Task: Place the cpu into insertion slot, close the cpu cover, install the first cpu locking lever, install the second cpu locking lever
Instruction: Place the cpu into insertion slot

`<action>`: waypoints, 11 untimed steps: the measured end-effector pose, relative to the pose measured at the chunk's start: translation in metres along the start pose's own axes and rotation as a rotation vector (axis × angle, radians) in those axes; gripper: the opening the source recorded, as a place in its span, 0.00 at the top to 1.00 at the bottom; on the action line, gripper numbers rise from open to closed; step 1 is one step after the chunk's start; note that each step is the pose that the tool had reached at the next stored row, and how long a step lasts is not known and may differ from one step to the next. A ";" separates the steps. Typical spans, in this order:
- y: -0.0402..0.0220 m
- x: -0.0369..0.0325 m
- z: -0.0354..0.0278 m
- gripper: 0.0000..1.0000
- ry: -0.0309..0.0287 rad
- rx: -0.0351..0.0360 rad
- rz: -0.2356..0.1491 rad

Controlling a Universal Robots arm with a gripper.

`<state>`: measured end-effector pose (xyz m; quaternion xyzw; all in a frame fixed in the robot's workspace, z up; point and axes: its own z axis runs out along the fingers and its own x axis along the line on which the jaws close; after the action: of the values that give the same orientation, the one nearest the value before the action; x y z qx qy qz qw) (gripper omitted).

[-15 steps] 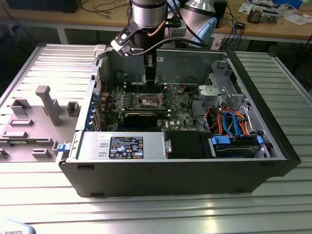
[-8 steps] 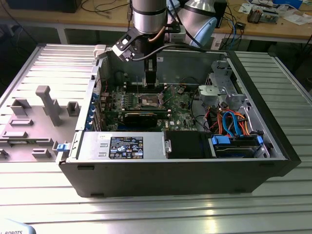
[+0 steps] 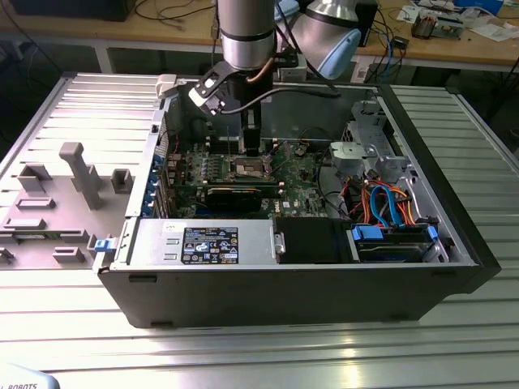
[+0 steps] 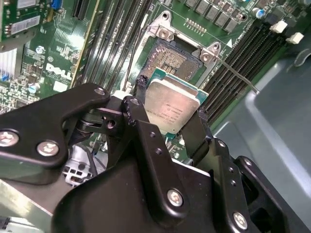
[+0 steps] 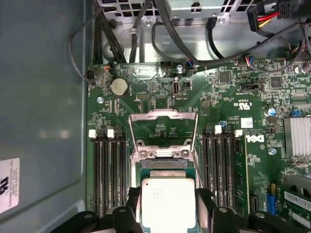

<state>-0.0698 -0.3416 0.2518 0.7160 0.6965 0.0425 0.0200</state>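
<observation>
My gripper [image 4: 171, 99] is shut on the cpu [image 4: 172, 109], a flat square chip with a silvery top, pinched by its two opposite edges between the black fingers [image 5: 204, 201]. The cpu [image 5: 167, 201] hangs level just above the insertion slot [image 4: 170, 58], whose pale pin field lies bare inside its dark frame. The cpu cover [image 5: 163, 115] is flipped open and lies back past the slot on its hinge. A thin wire locking lever [image 4: 238, 77] sticks out free beside the slot. In the exterior view the gripper [image 3: 253, 144] reaches down into the open case above the slot [image 3: 251, 168].
Long black memory slots [image 5: 109, 170] run along both sides of the socket. A black graphics card [image 3: 235, 194] lies just in front of it. The power supply [image 3: 203, 243], a drive cage with blue and orange cables [image 3: 389, 211] and the case wall [image 5: 43, 97] hem in the board.
</observation>
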 end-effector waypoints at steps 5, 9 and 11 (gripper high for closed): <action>-0.0013 0.0003 0.0147 0.46 -0.0001 0.0001 0.000; -0.0013 0.0003 0.0152 0.46 -0.0001 0.0000 0.000; -0.0014 0.0003 0.0154 0.46 -0.0001 0.0001 0.000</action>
<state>-0.0698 -0.3409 0.2364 0.7160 0.6966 0.0424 0.0200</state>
